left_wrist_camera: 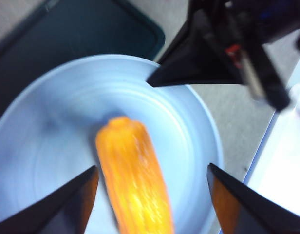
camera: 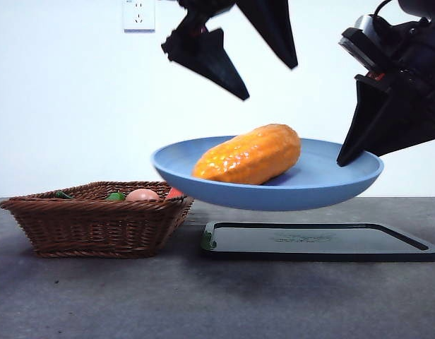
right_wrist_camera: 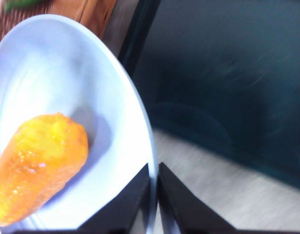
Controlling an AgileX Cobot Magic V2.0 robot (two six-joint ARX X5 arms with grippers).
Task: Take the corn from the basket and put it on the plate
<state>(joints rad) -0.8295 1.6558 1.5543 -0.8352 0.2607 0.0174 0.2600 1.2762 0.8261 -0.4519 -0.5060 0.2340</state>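
Note:
The orange-yellow corn point(camera: 249, 155) point(left_wrist_camera: 133, 175) point(right_wrist_camera: 38, 161) lies on its side in the blue plate point(camera: 330, 180) point(left_wrist_camera: 47, 131) point(right_wrist_camera: 67, 73). The plate hangs in the air above the table, slightly tilted, to the right of the brown wicker basket point(camera: 97, 222) point(right_wrist_camera: 91, 9). My right gripper point(camera: 342, 161) point(right_wrist_camera: 154, 168) is shut on the plate's right rim and carries it. Directly above the corn, my left gripper point(camera: 268, 79) point(left_wrist_camera: 151, 168) is open and apart from it, its jaws spread to either side with nothing between them.
A flat black tray point(camera: 316, 241) point(right_wrist_camera: 228, 83) lies on the table right under the raised plate. In the basket sit a pale egg-like thing point(camera: 141, 195) and something green point(camera: 116, 197). A wall outlet point(camera: 138, 14) is behind.

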